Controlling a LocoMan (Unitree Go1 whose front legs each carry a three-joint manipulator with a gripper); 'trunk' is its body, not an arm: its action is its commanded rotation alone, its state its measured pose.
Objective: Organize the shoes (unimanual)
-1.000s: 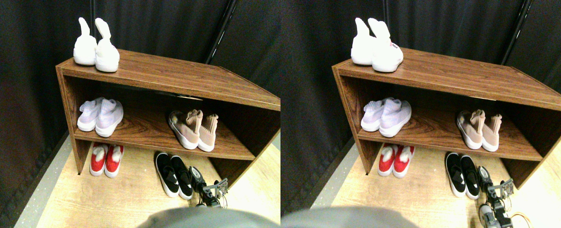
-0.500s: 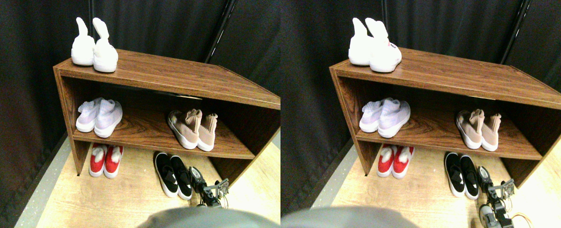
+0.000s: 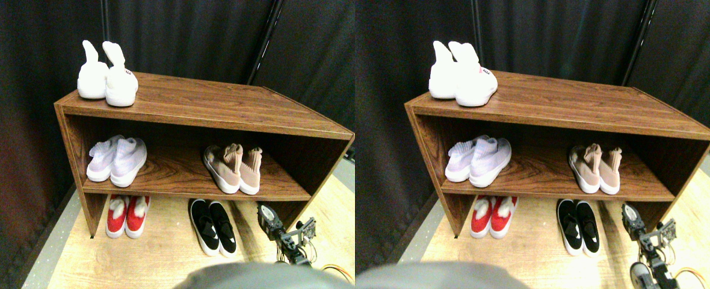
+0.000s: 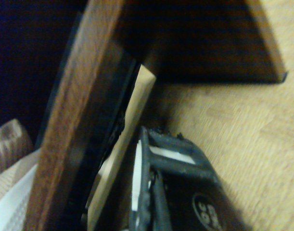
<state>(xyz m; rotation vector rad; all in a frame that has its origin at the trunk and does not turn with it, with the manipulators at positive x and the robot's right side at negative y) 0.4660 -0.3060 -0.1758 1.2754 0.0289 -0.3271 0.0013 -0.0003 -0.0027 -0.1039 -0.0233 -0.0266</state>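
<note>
Five pairs of shoes show in the stereo pair view. A white pair [image 3: 105, 81] stands on top of the wooden shelf unit [image 3: 210, 105]. On the middle board are a pale-lavender pair [image 3: 117, 161] at the left and a dusty-pink pair [image 3: 233, 168] at the right. On the floor under it lie a red pair [image 3: 125, 215] and a black pair [image 3: 212, 226]. My right gripper [image 3: 267, 214] hovers low over the floor, right of the black pair and apart from it, holding nothing that I can see. The wrist view shows the middle board's edge [image 4: 74, 130] and a pink shoe [image 4: 12, 163].
Dark curtains hang behind and to the left of the shelf unit. Its right side panel [image 3: 325, 174] stands close to my gripper. Light wood floor [image 3: 150, 253] lies in front, with a grey strip [image 3: 54, 235] along the left.
The camera has shifted, so the whole picture sits lower and further left. My gripper has moved right and a little forward, away from the black pair. The shoes have not moved.
</note>
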